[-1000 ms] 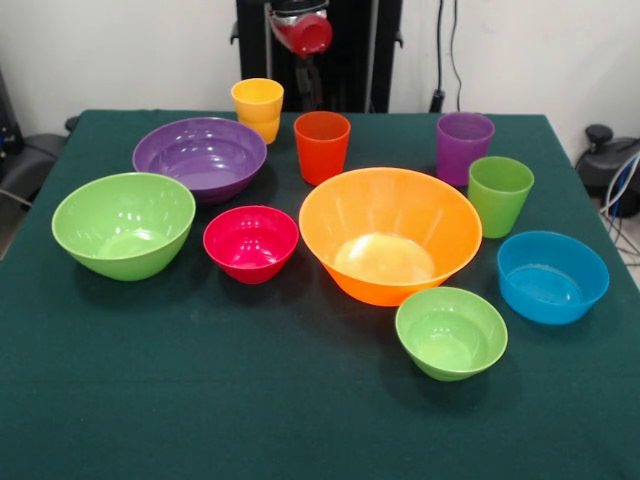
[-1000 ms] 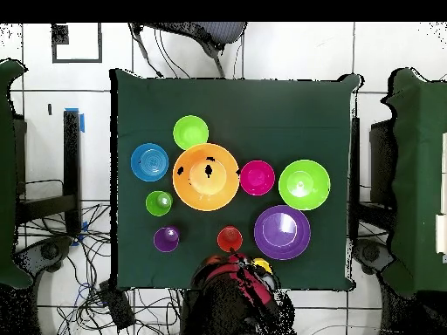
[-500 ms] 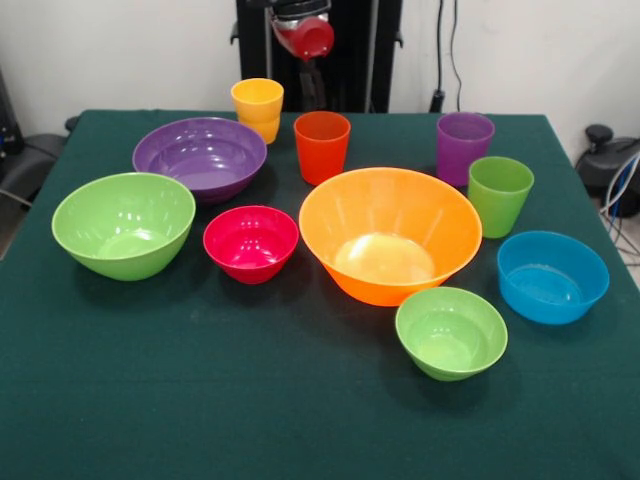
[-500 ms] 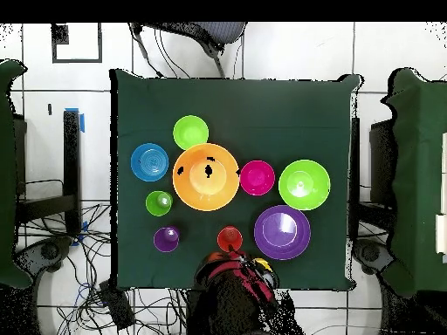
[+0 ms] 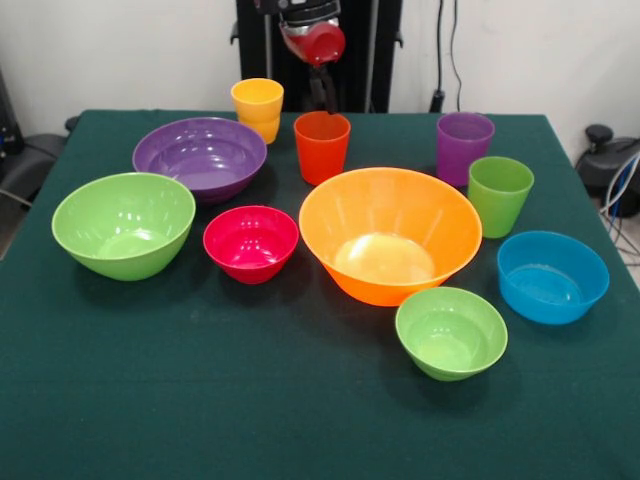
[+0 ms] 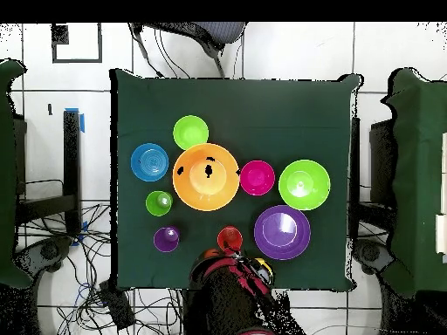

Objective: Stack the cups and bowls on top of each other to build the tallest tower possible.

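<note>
Hiding part of the yellow cup (image 6: 263, 264) from overhead: the arm (image 6: 229, 292).

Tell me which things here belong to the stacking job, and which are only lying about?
For the job:
- orange bowl
- purple bowl
- big green bowl
- magenta bowl
- small green bowl
- blue bowl
- yellow, orange, purple and green cups

Lying about:
- nothing on the green tablecloth

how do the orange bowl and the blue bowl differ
The orange bowl is the biggest on the table; the blue bowl is far smaller and lower. Orange sits mid-table, blue near the edge. Both are glossy, upright, empty and unstacked.
</note>
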